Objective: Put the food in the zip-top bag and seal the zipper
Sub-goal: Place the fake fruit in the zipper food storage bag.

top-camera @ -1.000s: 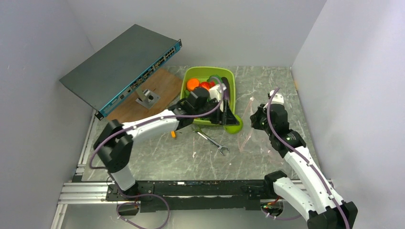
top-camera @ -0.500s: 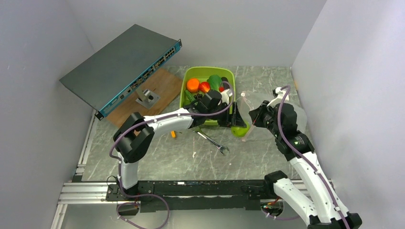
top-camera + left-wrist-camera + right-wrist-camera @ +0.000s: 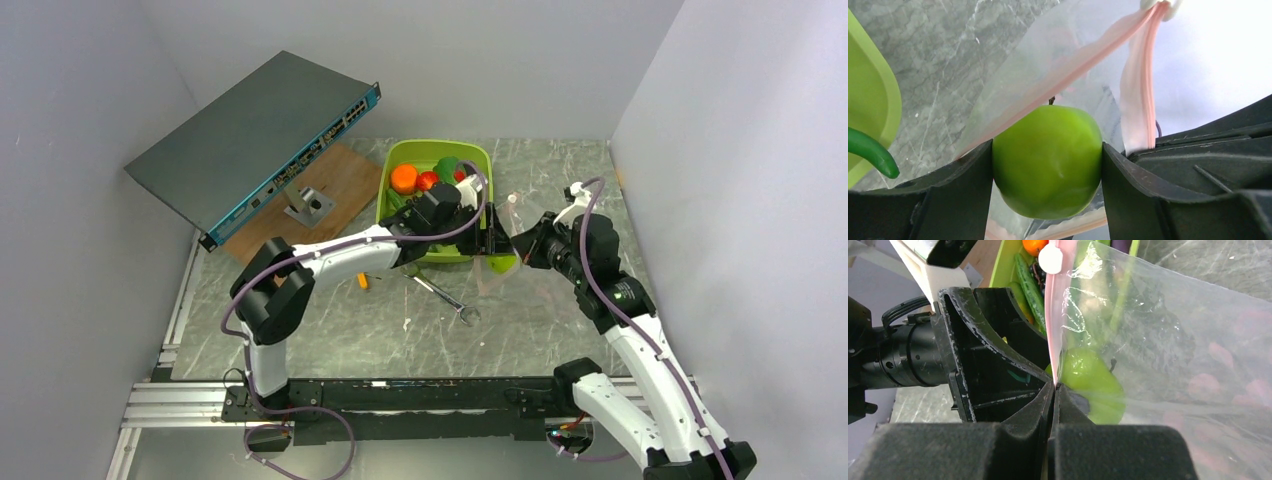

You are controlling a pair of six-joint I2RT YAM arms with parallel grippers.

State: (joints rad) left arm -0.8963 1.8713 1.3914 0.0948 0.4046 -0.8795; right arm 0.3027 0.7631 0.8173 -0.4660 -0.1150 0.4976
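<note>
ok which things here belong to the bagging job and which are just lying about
job: round green toy fruit, clear floppy plastic zip-top bag, its pale pink zipper strip, round orange toy fruit and red toy tomato in the lime-green plastic tub
lying about: silver metal wrench, small orange-handled tool, grey network switch, wooden board

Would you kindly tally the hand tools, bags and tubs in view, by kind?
Hand tools: 2, the silver wrench and the orange-handled tool
Zip-top bag: 1
Lime-green tub: 1
Total: 4
</note>
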